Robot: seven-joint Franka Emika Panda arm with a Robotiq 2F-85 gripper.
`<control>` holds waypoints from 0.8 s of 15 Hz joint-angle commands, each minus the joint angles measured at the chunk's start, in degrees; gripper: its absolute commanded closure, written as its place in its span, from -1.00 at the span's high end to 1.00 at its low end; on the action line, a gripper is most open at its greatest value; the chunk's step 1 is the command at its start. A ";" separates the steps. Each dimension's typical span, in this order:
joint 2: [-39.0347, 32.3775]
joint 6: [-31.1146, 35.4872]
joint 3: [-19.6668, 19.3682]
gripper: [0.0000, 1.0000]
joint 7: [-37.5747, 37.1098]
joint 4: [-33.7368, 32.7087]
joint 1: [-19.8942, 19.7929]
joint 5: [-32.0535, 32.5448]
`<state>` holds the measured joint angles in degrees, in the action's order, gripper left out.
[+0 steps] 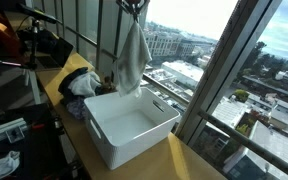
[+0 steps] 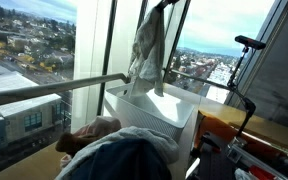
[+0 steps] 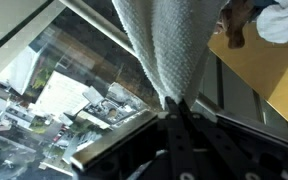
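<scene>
1. High at the top of both exterior views: the hand (image 1: 134,4), clamped tight on the upper end of a pale grey terry-cloth towel (image 1: 132,55).
2. Seen in the wrist view with its tips pinched together on the fabric, the cloth (image 3: 169,40) widening away from them.
3. Towel hanging straight down over a white rectangular plastic bin (image 1: 134,148), lower edge about level with the rim; touching it or not, cannot tell.
4. Bin open-topped, standing on a light wooden counter (image 1: 189,162), close against the tall window glass (image 1: 224,60).
5. Just beside one end of the bin, a heap of dark and pale clothes (image 1: 81,82), lying on the same counter.
</scene>
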<state>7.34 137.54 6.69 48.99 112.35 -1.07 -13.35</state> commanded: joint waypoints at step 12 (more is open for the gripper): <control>7.50 -0.89 1.90 -0.99 -4.22 14.74 16.41 0.43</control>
<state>13.71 136.24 8.20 45.32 122.64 13.68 -12.95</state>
